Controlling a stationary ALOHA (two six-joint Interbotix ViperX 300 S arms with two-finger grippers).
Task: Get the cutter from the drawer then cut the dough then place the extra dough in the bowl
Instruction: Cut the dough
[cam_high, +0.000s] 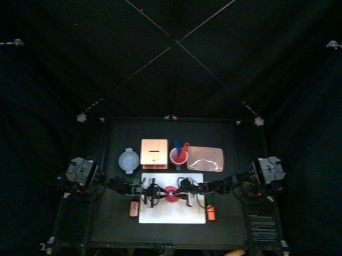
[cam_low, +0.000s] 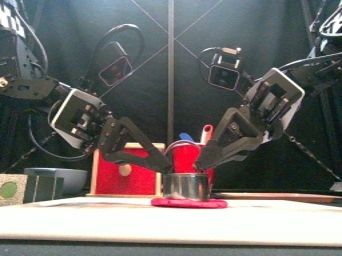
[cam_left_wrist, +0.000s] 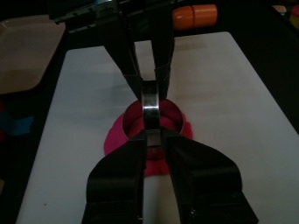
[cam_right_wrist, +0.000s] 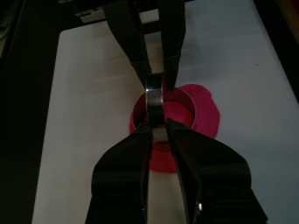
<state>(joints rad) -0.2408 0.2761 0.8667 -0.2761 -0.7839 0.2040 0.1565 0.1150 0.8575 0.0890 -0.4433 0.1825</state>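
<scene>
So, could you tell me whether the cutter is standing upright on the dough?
Upright: the cutter sits level on the dough, held between the left end effector and right end effector.

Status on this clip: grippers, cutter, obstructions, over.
Left gripper and right gripper both shut on cutter. Cutter standing on pink dough, on white board. Nothing in the way.
</scene>
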